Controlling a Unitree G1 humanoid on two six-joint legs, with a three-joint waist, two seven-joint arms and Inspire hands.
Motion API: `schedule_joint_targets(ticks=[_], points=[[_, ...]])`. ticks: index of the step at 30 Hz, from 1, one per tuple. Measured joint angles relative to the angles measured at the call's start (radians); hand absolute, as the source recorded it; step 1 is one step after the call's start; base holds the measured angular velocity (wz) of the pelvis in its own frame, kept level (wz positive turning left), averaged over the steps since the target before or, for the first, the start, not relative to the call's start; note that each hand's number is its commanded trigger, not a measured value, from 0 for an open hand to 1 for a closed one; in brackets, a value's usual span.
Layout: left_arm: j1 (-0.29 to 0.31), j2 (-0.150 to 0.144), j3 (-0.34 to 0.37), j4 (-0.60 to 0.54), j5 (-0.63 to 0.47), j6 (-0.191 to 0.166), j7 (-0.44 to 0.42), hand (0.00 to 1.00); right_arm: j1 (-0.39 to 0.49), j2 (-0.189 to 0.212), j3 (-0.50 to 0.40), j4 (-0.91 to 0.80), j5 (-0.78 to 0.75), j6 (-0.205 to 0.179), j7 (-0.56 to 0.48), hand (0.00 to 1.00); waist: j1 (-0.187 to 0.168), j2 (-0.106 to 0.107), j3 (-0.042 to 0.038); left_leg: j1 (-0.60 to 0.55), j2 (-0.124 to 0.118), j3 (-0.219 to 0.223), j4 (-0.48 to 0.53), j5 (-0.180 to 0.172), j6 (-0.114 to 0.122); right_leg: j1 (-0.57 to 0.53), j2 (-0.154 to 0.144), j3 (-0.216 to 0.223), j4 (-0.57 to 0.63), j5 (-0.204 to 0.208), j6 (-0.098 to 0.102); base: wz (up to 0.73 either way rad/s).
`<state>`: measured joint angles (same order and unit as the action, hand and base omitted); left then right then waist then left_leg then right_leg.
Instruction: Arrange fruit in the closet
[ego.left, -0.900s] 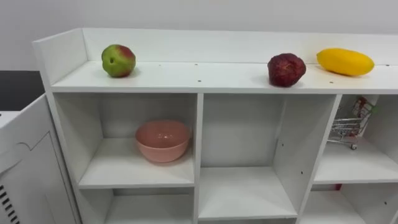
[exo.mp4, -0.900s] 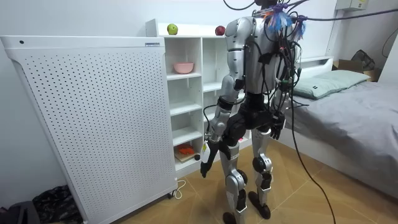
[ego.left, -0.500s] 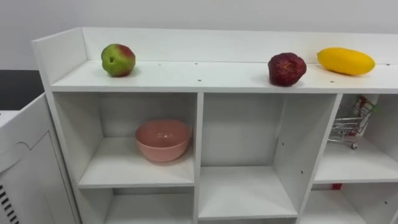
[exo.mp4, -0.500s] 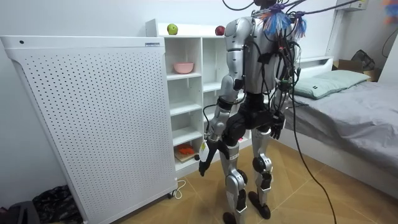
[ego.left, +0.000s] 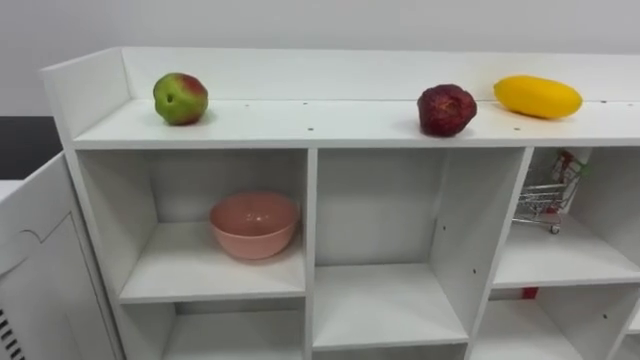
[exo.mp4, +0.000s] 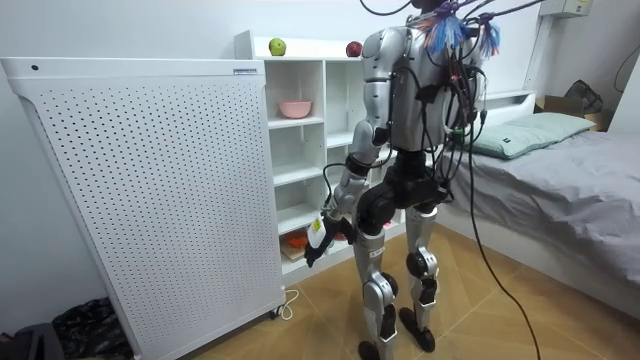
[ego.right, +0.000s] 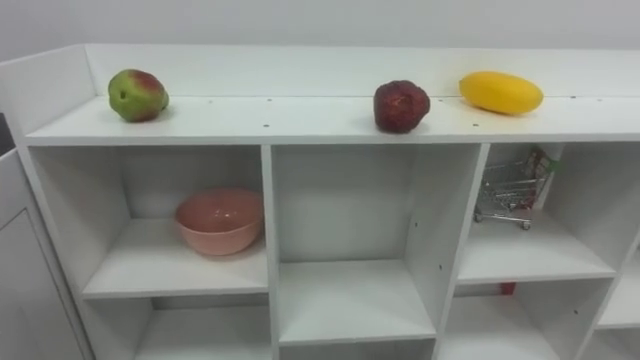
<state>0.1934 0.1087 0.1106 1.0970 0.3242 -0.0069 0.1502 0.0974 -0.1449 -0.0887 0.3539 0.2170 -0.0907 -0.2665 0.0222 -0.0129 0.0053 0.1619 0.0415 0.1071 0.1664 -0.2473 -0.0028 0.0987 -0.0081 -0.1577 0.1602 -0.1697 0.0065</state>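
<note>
On top of the white closet (ego.left: 310, 250) sat the apple (ego.left: 181, 98), red fruit (ego.left: 446, 109) and yellow fruit (ego.left: 537, 96). My left hand (exo.mp4: 316, 238) hung low, and it was open. A clumsy reach could roll one off.

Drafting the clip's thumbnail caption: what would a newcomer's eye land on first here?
Three fruits on top of the white shelf unit stand out: a green-red apple at the left, and a dark red fruit and a yellow mango toward the right. Next come the pink bowl in the upper left compartment and a small wire shopping cart in the upper right one.
</note>
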Motion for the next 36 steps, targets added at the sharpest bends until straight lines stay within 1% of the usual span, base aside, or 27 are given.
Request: schedule_joint_targets(ticks=[1, 2, 3, 4, 7, 8, 10, 13, 16, 18, 20, 23, 25, 29, 32, 34, 36], points=[[0.000, 0.000, 0.000, 0.000, -0.005, -0.001, 0.001, 0.00, -0.001, 0.001, 0.002, -0.039, -0.009, -0.008, -0.008, 0.00, 0.004, -0.001, -0.0004, -0.001, 0.000, 0.001, 0.000, 0.000, 0.000, -0.001, 0.000, 0.001, 0.000, 0.000, 0.000, -0.07], [0.000, 0.001, -0.001, 0.000, -0.010, -0.001, 0.001, 0.00, 0.000, 0.001, 0.005, -0.107, -0.026, -0.019, -0.025, 0.00, 0.009, 0.002, -0.0035, -0.002, -0.001, 0.001, -0.002, 0.000, 0.000, -0.003, 0.000, 0.001, -0.003, 0.000, 0.001, 0.00], [0.001, 0.005, -0.008, 0.001, -0.010, -0.001, 0.001, 0.00, 0.001, 0.001, 0.009, -0.165, -0.032, -0.020, -0.045, 0.00, 0.010, 0.001, -0.0049, -0.002, -0.001, 0.001, -0.002, 0.000, 0.000, -0.003, -0.001, 0.000, -0.005, 0.001, 0.001, 0.00], [0.003, 0.006, -0.014, 0.004, -0.021, -0.001, 0.001, 0.00, -0.001, 0.001, 0.009, -0.209, -0.033, -0.021, -0.056, 0.00, 0.012, -0.004, -0.0073, -0.002, -0.001, 0.001, -0.002, 0.000, 0.000, -0.001, -0.001, -0.001, -0.004, 0.002, 0.002, 0.00], [0.018, 0.008, -0.014, 0.004, -0.026, -0.002, 0.001, 0.00, -0.001, 0.001, 0.008, -0.318, -0.072, -0.022, -0.084, 0.00, 0.011, -0.005, -0.0093, -0.013, -0.001, 0.002, -0.002, 0.000, 0.000, -0.012, -0.003, -0.006, 0.006, 0.002, 0.002, -0.01], [0.018, 0.008, -0.014, 0.004, -0.026, -0.003, 0.001, 0.00, -0.003, 0.000, 0.008, -0.340, -0.073, -0.025, -0.091, 0.00, 0.012, -0.005, -0.0083, -0.015, -0.001, 0.002, -0.002, 0.000, 0.000, -0.016, -0.003, -0.007, 0.010, 0.002, 0.002, 0.00], [0.028, 0.012, -0.014, 0.004, -0.024, -0.006, 0.001, 0.00, -0.008, 0.000, 0.006, -0.400, -0.100, -0.050, -0.103, 0.00, 0.010, -0.007, -0.0087, -0.017, -0.001, 0.002, -0.002, 0.000, 0.000, -0.017, -0.002, -0.007, 0.010, 0.002, 0.002, 0.00], [0.043, 0.013, -0.014, 0.000, -0.007, -0.008, 0.000, 0.00, -0.013, -0.002, -0.009, -0.457, -0.105, -0.062, -0.117, 0.00, 0.012, -0.009, -0.0090, -0.017, -0.001, 0.002, 0.000, 0.000, 0.000, -0.018, -0.003, -0.006, 0.011, 0.002, 0.001, 0.00], [0.056, 0.019, -0.016, 0.002, 0.001, -0.008, -0.005, 0.00, -0.042, -0.010, -0.014, -0.486, -0.112, -0.068, -0.146, 0.00, 0.011, -0.009, -0.0088, -0.016, -0.001, 0.002, 0.004, 0.000, 0.000, -0.016, -0.003, -0.006, 0.013, 0.004, -0.001, 0.00], [0.061, 0.023, -0.019, 0.003, 0.002, -0.008, -0.007, 0.00, -0.066, -0.014, -0.014, -0.491, -0.112, -0.092, -0.159, 0.00, 0.011, -0.008, -0.0084, -0.015, 0.000, 0.001, 0.005, 0.000, 0.000, -0.015, -0.003, -0.007, 0.015, 0.004, -0.001, 0.00], [0.061, 0.024, -0.019, 0.000, 0.004, -0.008, -0.009, 0.00, -0.095, -0.016, -0.014, -0.508, -0.119, -0.095, -0.169, 0.00, 0.010, -0.008, -0.0080, -0.016, -0.001, -0.001, 0.006, 0.001, 0.001, -0.014, -0.003, -0.007, 0.015, 0.004, -0.001, 0.00], [0.059, 0.025, -0.028, 0.000, 0.015, -0.008, -0.012, 0.00, -0.172, -0.023, -0.014, -0.533, -0.143, -0.107, -0.182, 0.00, 0.010, -0.006, -0.0066, -0.019, -0.001, -0.001, 0.005, 0.001, 0.001, -0.017, -0.002, -0.005, 0.014, 0.004, -0.001, 0.00], [0.050, 0.024, -0.036, 0.001, 0.033, -0.008, -0.015, 0.00, -0.235, -0.048, -0.014, -0.533, -0.143, -0.109, -0.199, 0.00, 0.012, -0.005, -0.0050, -0.021, -0.001, -0.002, 0.004, 0.001, 0.001, -0.017, -0.001, -0.006, 0.011, 0.004, -0.001, 0.00], [0.035, 0.025, -0.037, 0.006, 0.035, -0.008, -0.015, 0.00, -0.302, -0.055, -0.012, -0.533, -0.150, -0.111, -0.202, 0.00, 0.016, -0.012, -0.0076, -0.028, 0.000, -0.004, 0.003, 0.001, 0.001, -0.023, -0.001, -0.009, 0.010, 0.004, -0.001, 0.01], [0.032, 0.027, -0.038, 0.003, 0.036, -0.008, -0.015, 0.00, -0.354, -0.065, -0.012, -0.533, -0.144, -0.111, -0.203, 0.00, 0.016, -0.021, -0.0040, -0.031, 0.000, -0.004, 0.003, 0.001, 0.001, -0.029, -0.001, -0.011, 0.011, 0.004, -0.001, 0.00], [0.032, 0.029, -0.038, 0.000, 0.042, -0.008, -0.015, 0.00, -0.373, -0.084, -0.012, -0.533, -0.142, -0.111, -0.202, 0.00, 0.017, -0.031, -0.0005, -0.032, 0.001, -0.005, 0.002, 0.001, 0.001, -0.028, -0.002, -0.013, 0.011, 0.004, -0.001, 0.00], [0.032, 0.033, -0.037, -0.001, 0.043, -0.006, -0.015, 0.00, -0.374, -0.092, -0.013, -0.532, -0.143, -0.111, -0.200, 0.00, 0.019, -0.039, -0.0025, -0.032, 0.001, -0.006, 0.001, 0.001, 0.001, -0.028, -0.002, -0.014, 0.010, 0.004, -0.001, 0.00]])
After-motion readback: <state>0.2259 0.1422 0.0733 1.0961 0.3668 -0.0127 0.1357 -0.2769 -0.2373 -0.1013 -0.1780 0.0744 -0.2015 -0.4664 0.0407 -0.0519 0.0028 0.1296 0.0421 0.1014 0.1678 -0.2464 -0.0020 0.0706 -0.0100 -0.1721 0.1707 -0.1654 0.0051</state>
